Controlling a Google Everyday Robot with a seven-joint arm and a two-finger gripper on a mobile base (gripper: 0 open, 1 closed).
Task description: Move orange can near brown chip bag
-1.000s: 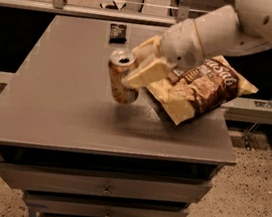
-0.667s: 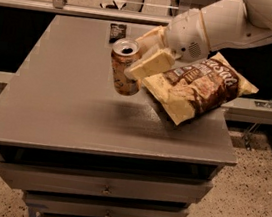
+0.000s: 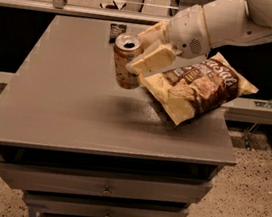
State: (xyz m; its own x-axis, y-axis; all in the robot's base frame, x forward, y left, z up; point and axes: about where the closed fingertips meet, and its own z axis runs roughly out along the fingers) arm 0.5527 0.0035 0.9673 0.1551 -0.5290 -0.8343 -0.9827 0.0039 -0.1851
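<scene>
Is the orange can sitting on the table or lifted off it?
Lifted. The tool grips the can, whose base hangs clear of the table, with its shadow on the surface below.

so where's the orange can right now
In the camera view, the orange can is held tilted above the table by the jaws of the gripper, just left of the chip bag.

orange can [image 3: 124, 64]: metal, with a glossy side and a shining silver top.
brown chip bag [image 3: 199, 86]: crinkled plastic film, shiny along the creases.
gripper [image 3: 139, 54]: cream fingers, matt and smooth, plastic-looking. They clasped the can above the table, just left of the bag.
arm shell [image 3: 224, 19]: white, smooth, with a faint sheen.
table [image 3: 60, 105]: grey top, matt and even.
</scene>
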